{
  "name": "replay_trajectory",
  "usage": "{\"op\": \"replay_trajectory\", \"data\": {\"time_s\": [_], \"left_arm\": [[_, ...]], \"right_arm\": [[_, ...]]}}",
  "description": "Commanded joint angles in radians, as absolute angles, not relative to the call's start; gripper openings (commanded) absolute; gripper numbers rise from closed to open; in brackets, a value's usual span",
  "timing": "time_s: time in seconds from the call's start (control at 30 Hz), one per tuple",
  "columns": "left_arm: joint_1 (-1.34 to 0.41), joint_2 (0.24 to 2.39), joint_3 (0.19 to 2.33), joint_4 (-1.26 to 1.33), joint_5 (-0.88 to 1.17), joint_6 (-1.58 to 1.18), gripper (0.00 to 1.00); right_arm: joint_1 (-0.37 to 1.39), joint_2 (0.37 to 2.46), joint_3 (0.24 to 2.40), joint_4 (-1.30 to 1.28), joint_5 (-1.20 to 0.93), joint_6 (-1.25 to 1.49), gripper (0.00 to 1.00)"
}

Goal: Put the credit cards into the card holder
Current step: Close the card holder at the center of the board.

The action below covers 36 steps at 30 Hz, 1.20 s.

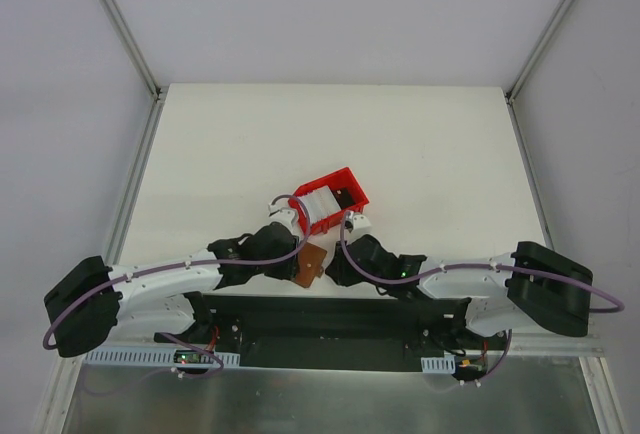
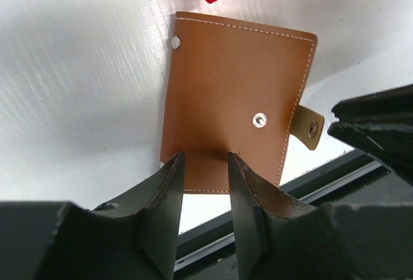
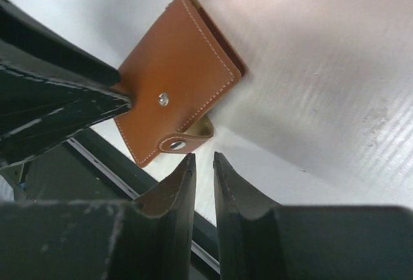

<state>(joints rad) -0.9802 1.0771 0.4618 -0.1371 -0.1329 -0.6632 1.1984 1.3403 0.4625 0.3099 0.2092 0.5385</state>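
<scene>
**Closed card holder sits at the table's brink as two arms crowd in**

The left end effector (image 2: 205, 160), fingers apart, straddles the near rim of the small brown leather-like folding card holder (image 2: 226, 93). It does not look clamped on it. The holder lies flat and closed but unsnapped on the white table (image 1: 300, 134), hard by the near edge. Just beyond it, the pale rectangular credit cards (image 1: 318, 202) sit in the red open-topped plastic tray (image 1: 345, 179). On the right, the right end effector (image 3: 204, 159) hangs just off the holder's olive snap tab (image 3: 184, 141), fingers a narrow slit apart with nothing between them.

The chief hazard is probably the drop. A nudge toward the near side from either arm could slide the holder off the table onto the black frame rail (image 1: 330, 312). No card can go in while the cover is shut, and a tug on the tab may drag the whole holder rather than open it unless the other side pins it. The two arms work almost nose to nose, so a wide swing risks a knock.

To the left lies broad open table. Far of the holder, the tray's corner closes in. To the right there is open surface again. On the near side there is almost no room.
</scene>
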Motion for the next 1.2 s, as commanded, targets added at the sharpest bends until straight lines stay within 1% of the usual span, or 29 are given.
{"op": "replay_trajectory", "data": {"time_s": [0.0, 0.1, 0.37, 0.43, 0.5, 0.6, 0.63, 0.9, 1.0, 1.07, 1.17], "left_arm": [[-0.974, 1.109, 0.427, -0.138, -0.126, -0.632, 0.33], [-0.974, 1.118, 0.414, -0.127, -0.124, -0.626, 0.36], [-0.974, 1.14, 0.396, -0.114, -0.127, -0.663, 0.35], [-0.974, 1.129, 0.391, -0.115, -0.149, -0.669, 0.39], [-0.974, 1.118, 0.394, -0.115, -0.169, -0.661, 0.41], [-0.974, 1.103, 0.408, -0.117, -0.189, -0.644, 0.49], [-0.974, 1.111, 0.417, -0.115, -0.192, -0.635, 0.5], [-0.976, 1.218, 0.459, -0.149, -0.187, -0.62, 0.49], [-0.974, 1.224, 0.453, -0.152, -0.216, -0.621, 0.51], [-0.977, 1.215, 0.462, -0.167, -0.23, -0.623, 0.5], [-0.977, 1.184, 0.457, -0.167, -0.245, -0.621, 0.53]], "right_arm": [[1.21, 1.356, 0.509, 0.336, 0.186, 0.534, 0.19], [1.219, 1.364, 0.512, 0.348, 0.183, 0.54, 0.19], [1.226, 1.373, 0.528, 0.353, 0.198, 0.517, 0.19], [1.223, 1.376, 0.538, 0.342, 0.198, 0.506, 0.19], [1.224, 1.384, 0.551, 0.334, 0.193, 0.5, 0.19], [1.224, 1.399, 0.563, 0.333, 0.193, 0.495, 0.19], [1.223, 1.402, 0.569, 0.333, 0.195, 0.494, 0.19], [1.213, 1.442, 0.594, 0.324, 0.187, 0.483, 0.2], [1.207, 1.453, 0.595, 0.324, 0.186, 0.48, 0.2], [1.201, 1.457, 0.597, 0.324, 0.186, 0.479, 0.2], [1.197, 1.462, 0.598, 0.324, 0.186, 0.472, 0.2]]}}
